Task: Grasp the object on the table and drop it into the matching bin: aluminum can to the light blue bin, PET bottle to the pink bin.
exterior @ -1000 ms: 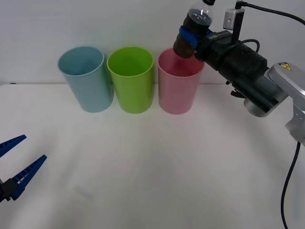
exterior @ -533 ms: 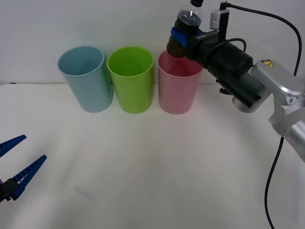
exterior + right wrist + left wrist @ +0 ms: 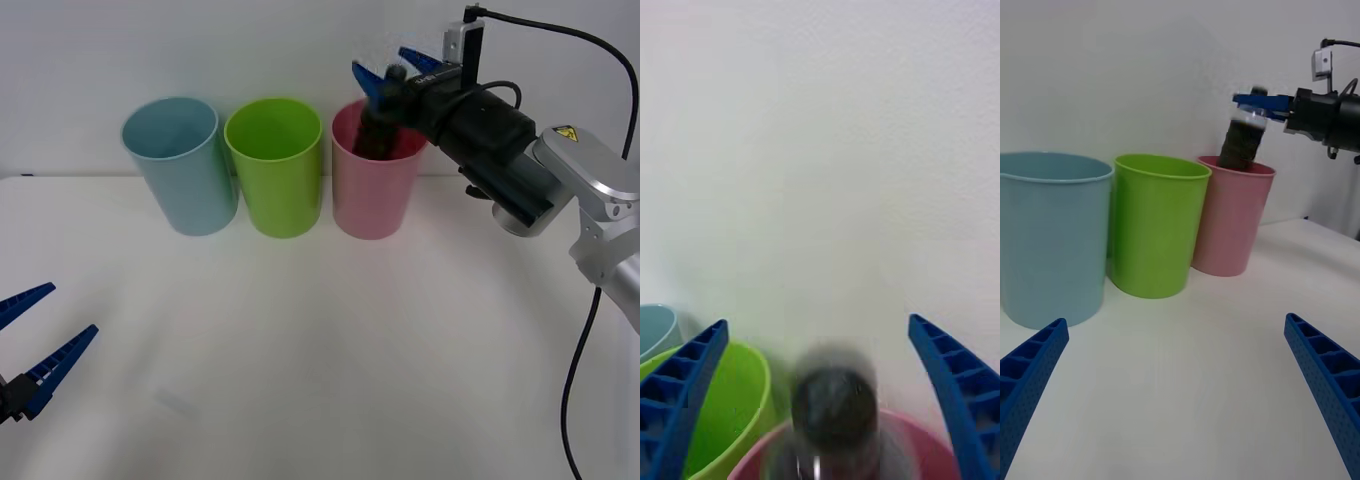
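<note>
The PET bottle (image 3: 377, 128), dark with a black cap, is partway inside the mouth of the pink bin (image 3: 372, 200), its top still above the rim. My right gripper (image 3: 383, 62) hangs open around its top, one blue finger on each side and not touching it. In the right wrist view the bottle (image 3: 835, 409) is blurred between the spread fingers over the pink rim (image 3: 929, 442). From the left wrist view the bottle (image 3: 1243, 141) pokes out of the pink bin (image 3: 1229, 225). My left gripper (image 3: 68, 310) rests open at the table's near left.
The light blue bin (image 3: 185, 170) and a lime green bin (image 3: 277, 170) stand left of the pink one in a row at the back of the white table (image 3: 320, 360). A wall rises close behind the bins.
My right gripper has opened and let go of the bottle, which is dropping from between the fingers down into the pink bin's mouth. The left arm has not moved.
</note>
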